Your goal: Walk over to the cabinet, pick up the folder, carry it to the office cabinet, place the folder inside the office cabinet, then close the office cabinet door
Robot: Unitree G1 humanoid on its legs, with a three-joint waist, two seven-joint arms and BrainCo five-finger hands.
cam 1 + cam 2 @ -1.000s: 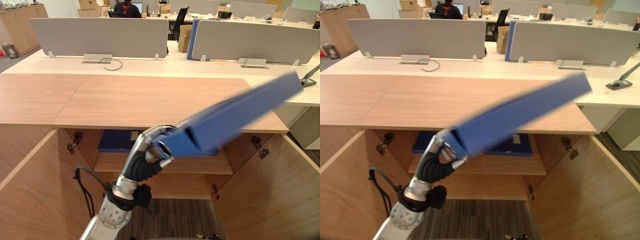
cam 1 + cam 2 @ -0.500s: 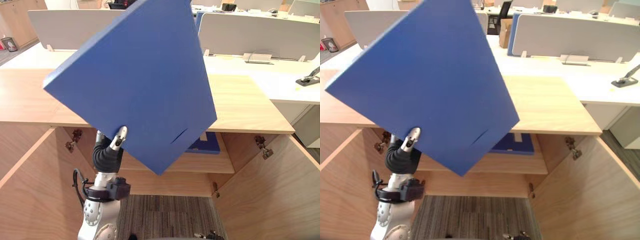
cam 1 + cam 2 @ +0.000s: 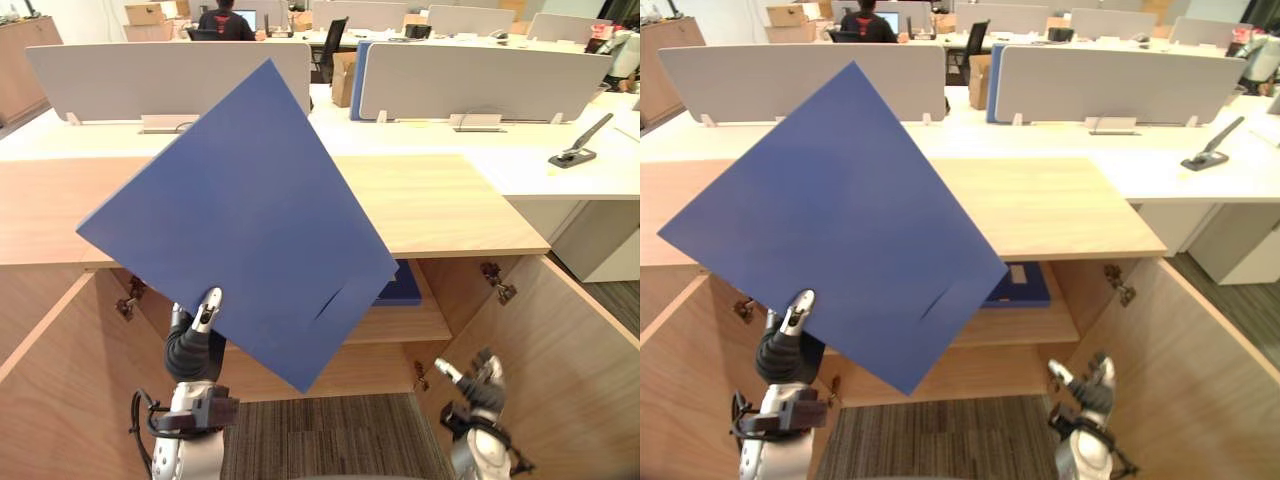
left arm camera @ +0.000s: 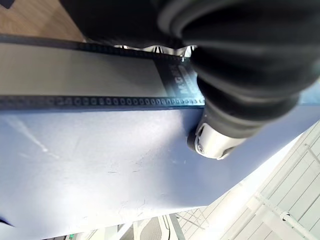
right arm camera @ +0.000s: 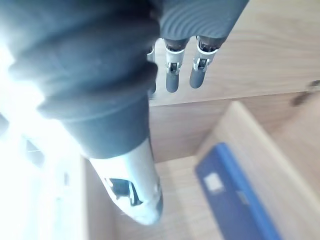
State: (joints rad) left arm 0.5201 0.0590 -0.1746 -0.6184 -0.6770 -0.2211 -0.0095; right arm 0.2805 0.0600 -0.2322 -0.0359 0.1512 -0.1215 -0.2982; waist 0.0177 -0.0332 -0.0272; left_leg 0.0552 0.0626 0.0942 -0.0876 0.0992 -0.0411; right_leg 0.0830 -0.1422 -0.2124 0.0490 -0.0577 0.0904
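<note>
In front of the open office cabinet [image 3: 385, 362], in the left eye view, your left hand [image 3: 205, 318] at 7 o'clock grips the blue folder [image 3: 250, 215] by its lower edge. It holds the folder broadside to the camera with one corner up at 12 o'clock. A second ago the folder was swinging edge-on toward 2 o'clock, so it has been turned face-on but not yet lowered toward the shelf [image 3: 415, 325]. Your right hand [image 3: 480, 378] has come into view at 5 o'clock, empty, beside the right door [image 3: 570, 360]. Bringing your right hand up to the folder looks like the next step; held this way the folder seems too tall for the gap under the tabletop [image 3: 440, 200], so tip it flat before placing it. In the right eye view, a second folder [image 3: 1030, 292] already lies on the shelf at 3 o'clock of the held one. The left door [image 3: 680, 400] stands wide at 8 o'clock. A person [image 3: 868, 22] sits far off at 12 o'clock. In the left wrist view the thumb [image 4: 214, 142] presses the folder's face, clamping it. In the right wrist view the fingers [image 5: 171, 75] hang straight, holding nothing.
</note>
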